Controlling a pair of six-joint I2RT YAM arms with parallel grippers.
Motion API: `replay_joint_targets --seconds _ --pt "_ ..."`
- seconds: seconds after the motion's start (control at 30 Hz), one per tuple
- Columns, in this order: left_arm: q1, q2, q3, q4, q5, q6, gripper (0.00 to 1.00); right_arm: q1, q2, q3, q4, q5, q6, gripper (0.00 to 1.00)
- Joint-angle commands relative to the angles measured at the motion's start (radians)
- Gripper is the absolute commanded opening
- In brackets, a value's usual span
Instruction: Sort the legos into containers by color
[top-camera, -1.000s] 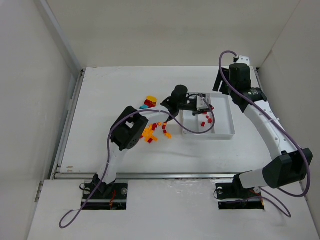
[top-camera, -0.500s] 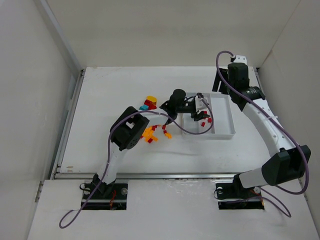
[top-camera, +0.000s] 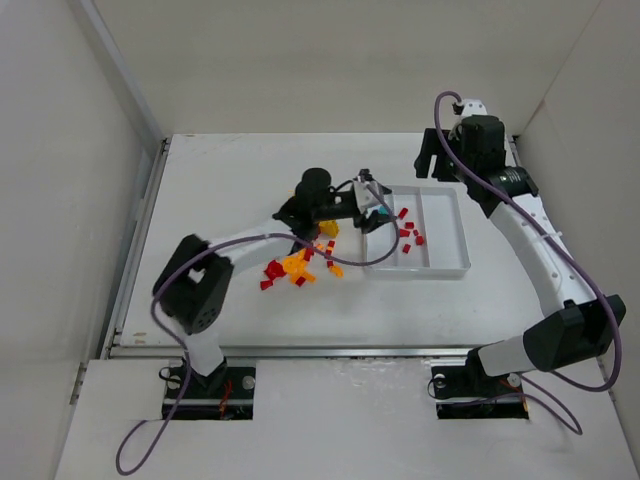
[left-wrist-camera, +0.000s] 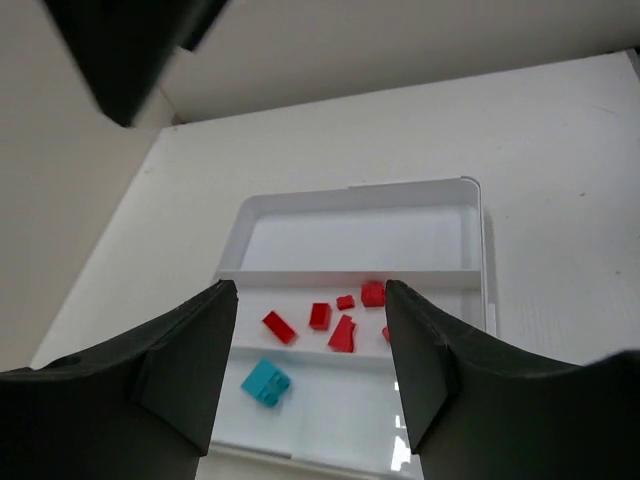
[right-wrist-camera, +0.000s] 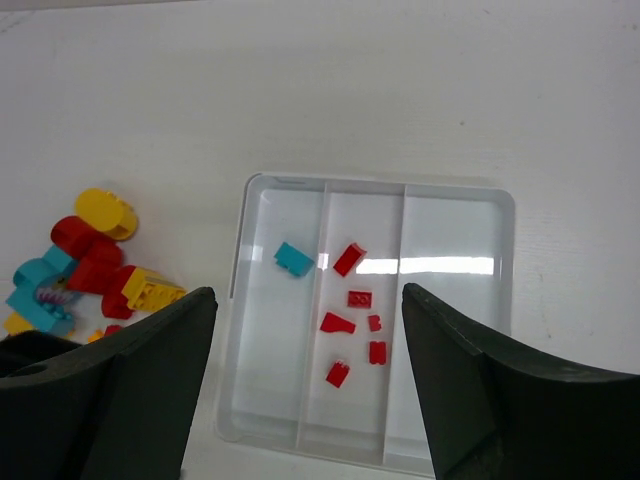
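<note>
There's one white tray (right-wrist-camera: 455, 330), split into three compartments (right-wrist-camera: 365, 215). In it I count six red bricks (right-wrist-camera: 360, 298) and one teal brick (right-wrist-camera: 294, 259).

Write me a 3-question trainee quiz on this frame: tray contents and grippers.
1. True or false: the teal brick lies in the same compartment of the tray as the red bricks.
2. How many red bricks are in the tray? A) three B) six C) nine
3. Short answer: what is the left gripper holding?

Key: 1 false, the teal brick has an outer compartment to itself and the reds are in the middle one. 2 B. 3 nothing, it is open.
</note>
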Motion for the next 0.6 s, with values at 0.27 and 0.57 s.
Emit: replay_joint_targets --seconds 0.27,0.57 --pt "0.141 -0.595 -0.272 -0.467 -0.688 -0.121 0.57 0.284 0.151 0.072 0.013 0.050 0.076 0.80" --pt "0.304 -0.797 -0.502 -0.541 -1.051 -0.541 0.45 0.389 0.393 0.044 0.067 -0.102 0.254 0.51"
